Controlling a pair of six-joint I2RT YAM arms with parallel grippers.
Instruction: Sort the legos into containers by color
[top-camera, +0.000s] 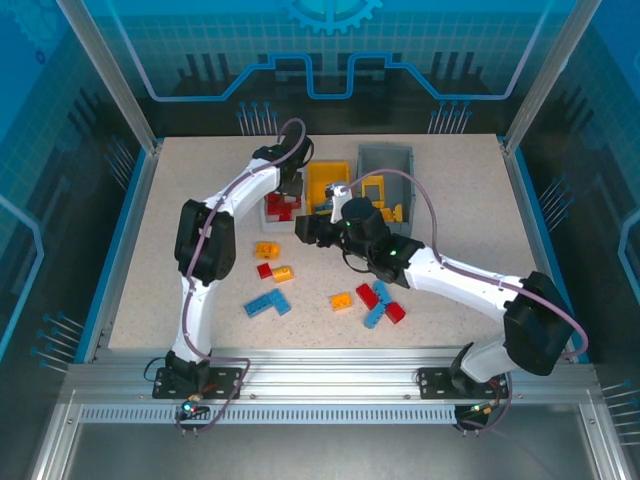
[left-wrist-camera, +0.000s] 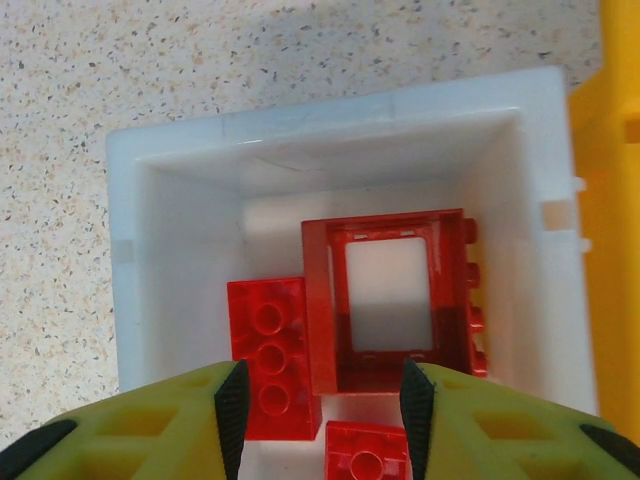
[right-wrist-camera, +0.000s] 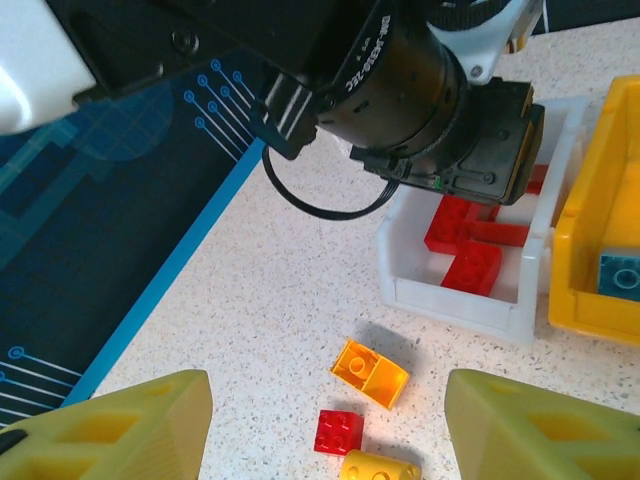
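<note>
The left gripper (left-wrist-camera: 325, 388) hangs over the white bin (left-wrist-camera: 180, 170) with its jaws partly apart and nothing between them. Directly below it a red open frame (left-wrist-camera: 390, 300) lies flat on the bin floor, touching a red studded brick (left-wrist-camera: 268, 355) on its left, with another small red brick (left-wrist-camera: 365, 460) at the near edge. The right gripper (right-wrist-camera: 328, 400) is spread wide and empty, high over the desk (right-wrist-camera: 270, 300) just beside the white bin (right-wrist-camera: 450, 295). Beneath it lie an orange brick (right-wrist-camera: 370, 372), a red brick (right-wrist-camera: 338, 432) and a yellow brick (right-wrist-camera: 380, 467), close together. The yellow bin (right-wrist-camera: 585, 250) touches the white one and holds a blue brick (right-wrist-camera: 620, 272). From above, the dark grey bin (top-camera: 385, 158) stands just beside the yellow bin (top-camera: 322, 172) and has yellow pieces (top-camera: 375, 188) in it. Nearer the arm bases, a blue L-shaped piece (top-camera: 267, 305), an orange brick (top-camera: 341, 300) and a touching cluster of red and blue bricks (top-camera: 378, 303) lie loose on the desk.
</note>
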